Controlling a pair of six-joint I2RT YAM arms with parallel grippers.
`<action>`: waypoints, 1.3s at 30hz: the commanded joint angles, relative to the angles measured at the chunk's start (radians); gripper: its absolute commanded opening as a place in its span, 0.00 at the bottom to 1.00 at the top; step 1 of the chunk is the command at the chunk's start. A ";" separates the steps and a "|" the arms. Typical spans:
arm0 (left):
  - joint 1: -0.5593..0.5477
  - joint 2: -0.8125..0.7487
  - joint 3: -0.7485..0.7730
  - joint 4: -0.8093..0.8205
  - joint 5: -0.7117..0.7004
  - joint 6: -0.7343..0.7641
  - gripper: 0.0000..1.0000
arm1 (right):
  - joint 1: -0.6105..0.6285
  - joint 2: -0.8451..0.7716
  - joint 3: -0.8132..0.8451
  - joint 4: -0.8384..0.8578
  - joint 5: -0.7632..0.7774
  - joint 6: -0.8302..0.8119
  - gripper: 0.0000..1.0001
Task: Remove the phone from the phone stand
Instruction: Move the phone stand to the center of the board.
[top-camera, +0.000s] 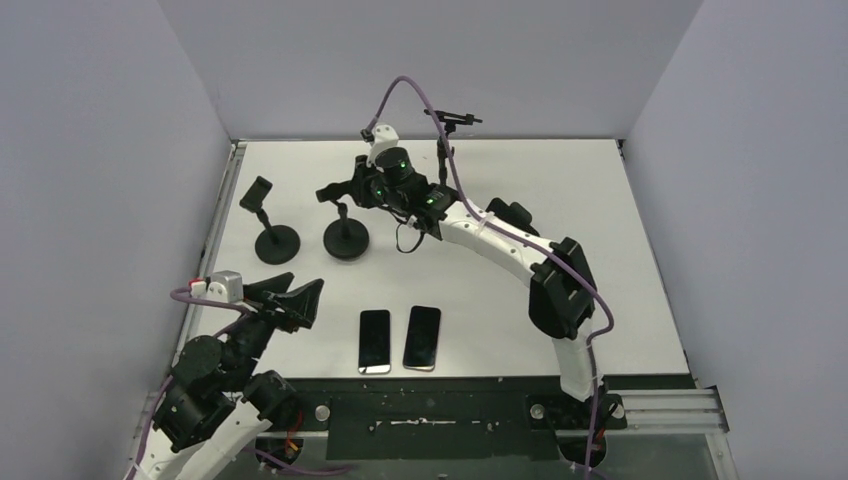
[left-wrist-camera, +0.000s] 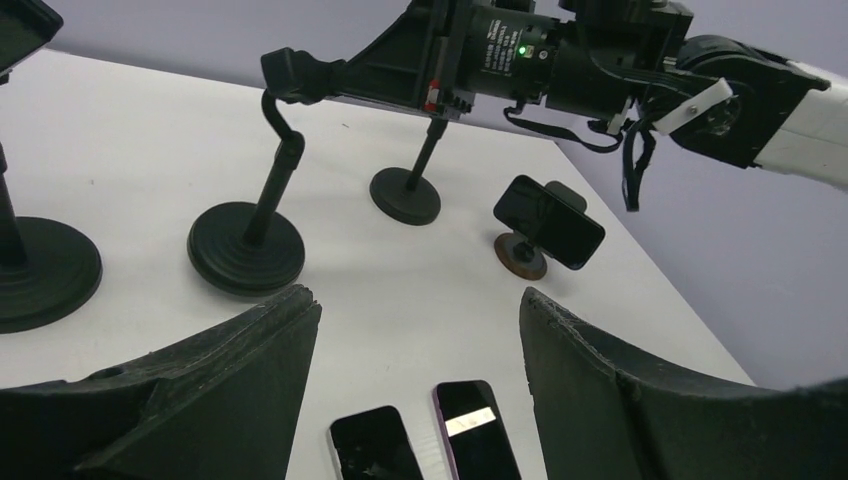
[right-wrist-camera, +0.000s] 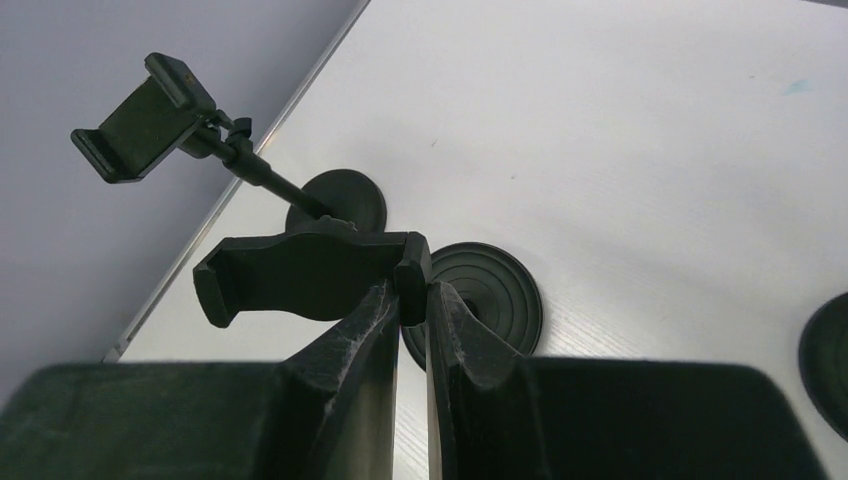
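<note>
A dark phone (left-wrist-camera: 548, 222) sits sideways in a small stand with a round brown base (left-wrist-camera: 518, 258), seen in the left wrist view; in the top view my right arm partly hides it. My right gripper (right-wrist-camera: 412, 290) is shut on the end of the empty clamp (right-wrist-camera: 300, 275) of a black round-based stand (top-camera: 345, 238). It also shows in the top view (top-camera: 335, 192). My left gripper (left-wrist-camera: 415, 300) is open and empty, high over the table's near left (top-camera: 295, 300), far from the phone in the stand.
Two phones lie flat near the front edge, a black one (top-camera: 375, 340) and a purple-edged one (top-camera: 421, 337). Another empty stand (top-camera: 265, 215) is at the left and a tall one (top-camera: 445, 150) at the back. Walls enclose the table.
</note>
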 joint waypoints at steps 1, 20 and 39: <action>0.014 0.010 0.013 0.016 -0.039 0.013 0.71 | 0.013 0.051 0.140 0.134 -0.005 0.031 0.00; 0.089 -0.005 -0.005 0.042 0.004 0.011 0.71 | 0.030 0.136 0.175 0.168 0.006 0.044 0.56; 0.093 0.306 0.025 0.004 0.253 -0.225 0.65 | 0.019 -0.722 -0.791 0.077 0.111 0.135 0.78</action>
